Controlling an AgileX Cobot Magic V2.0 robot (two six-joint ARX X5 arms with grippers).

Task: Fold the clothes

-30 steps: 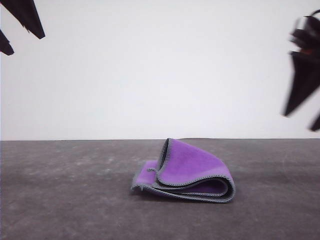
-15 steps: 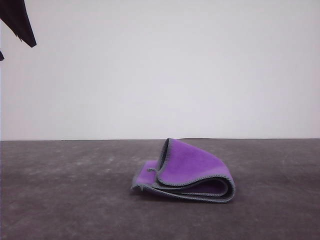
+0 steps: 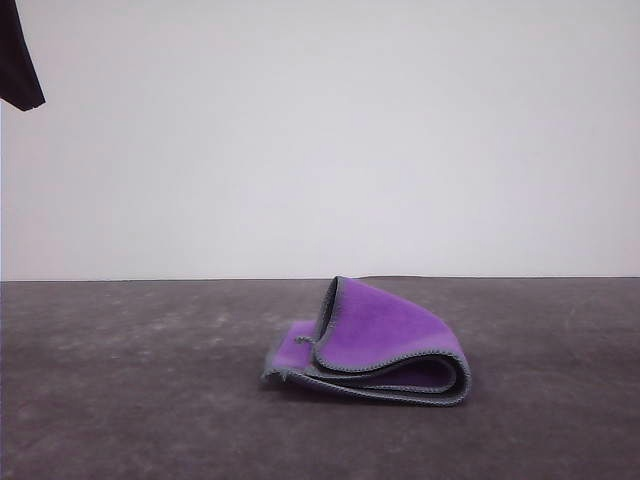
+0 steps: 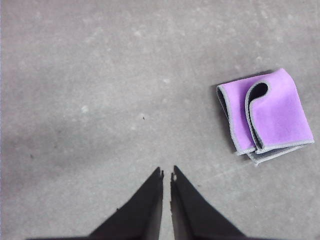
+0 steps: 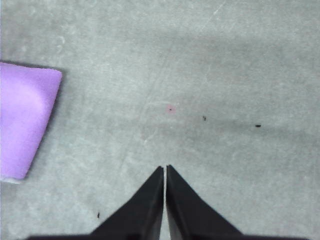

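We see grey table [image 3: 120, 400], cloth [image 3: 375, 345] folded on it, purple face outward, top flap bulging up, unmoved since a second ago. Left gripper [image 4: 166, 174] well clear above table, fingers nearly together, holding nothing; cloth lies apart off to one side. Right gripper [image 5: 165, 169] pressed closed, empty, cloth [image 5: 22, 120] well off; gone from front view, where it showed a second ago.
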